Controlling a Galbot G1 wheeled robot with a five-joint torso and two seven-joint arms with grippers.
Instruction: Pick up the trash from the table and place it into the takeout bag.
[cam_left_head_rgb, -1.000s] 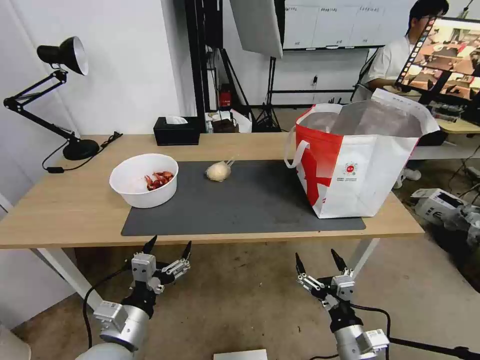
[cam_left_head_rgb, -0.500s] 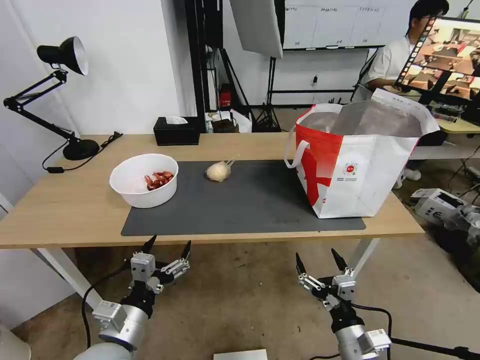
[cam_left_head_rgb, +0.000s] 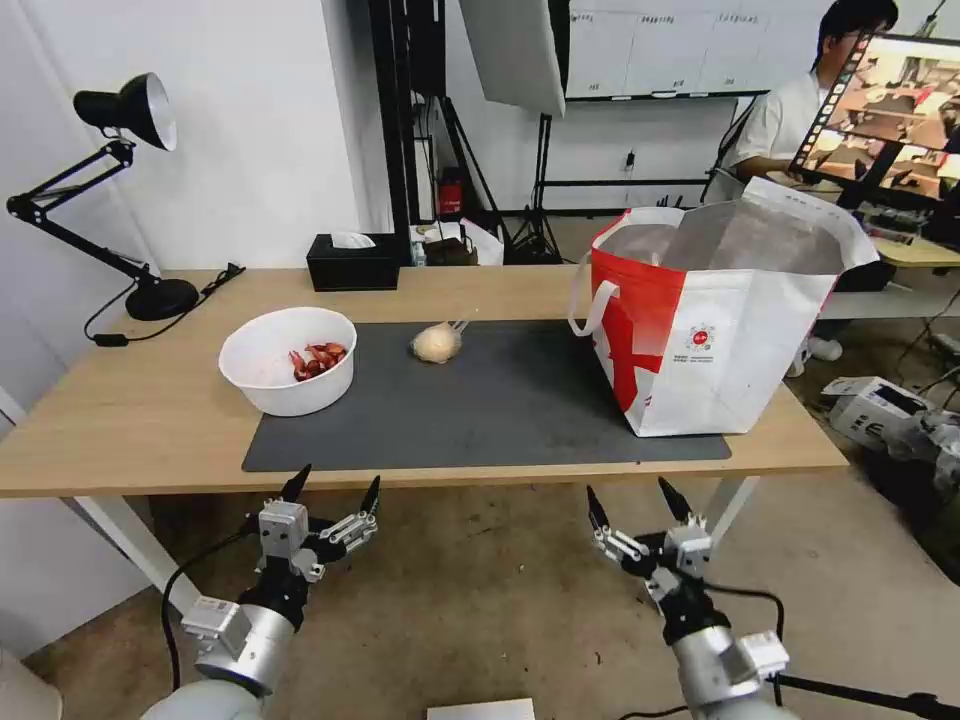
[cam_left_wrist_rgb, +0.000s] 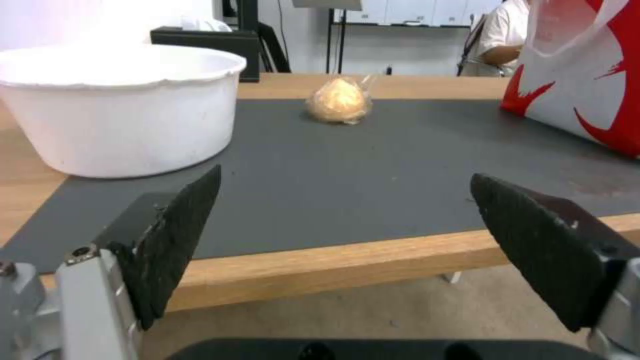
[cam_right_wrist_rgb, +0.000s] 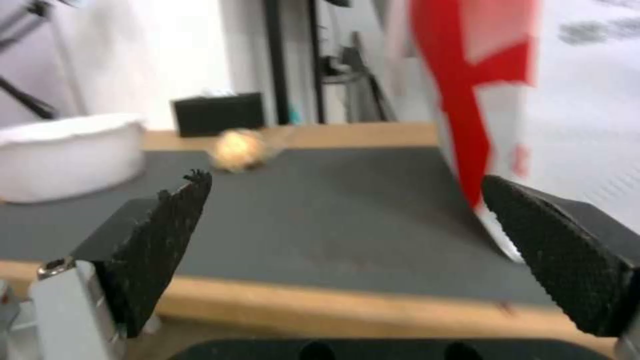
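A white round bowl (cam_left_head_rgb: 288, 360) (cam_left_wrist_rgb: 120, 107) (cam_right_wrist_rgb: 67, 155) holding red shells sits at the left end of the dark grey mat (cam_left_head_rgb: 500, 400) on the table (cam_left_head_rgb: 130, 420). A beige plastic-wrapped ball (cam_left_head_rgb: 437, 343) (cam_left_wrist_rgb: 339, 101) (cam_right_wrist_rgb: 238, 149) lies on the mat's far middle. The red-and-white takeout bag (cam_left_head_rgb: 715, 330) (cam_left_wrist_rgb: 587, 75) (cam_right_wrist_rgb: 533, 100) stands open at the right end. My left gripper (cam_left_head_rgb: 335, 488) (cam_left_wrist_rgb: 343, 200) hangs open in front of the table, a little above its top, and my right gripper (cam_left_head_rgb: 628, 498) (cam_right_wrist_rgb: 343, 205) is open likewise; both hold nothing.
A black tissue box (cam_left_head_rgb: 352, 262) stands at the table's back edge and a black desk lamp (cam_left_head_rgb: 130, 200) at its far left. A white cardboard box (cam_left_head_rgb: 880, 410) lies on the floor to the right. A tripod and a monitor stand behind.
Both grippers have risen slightly, the right one more. Things on the table are as before.
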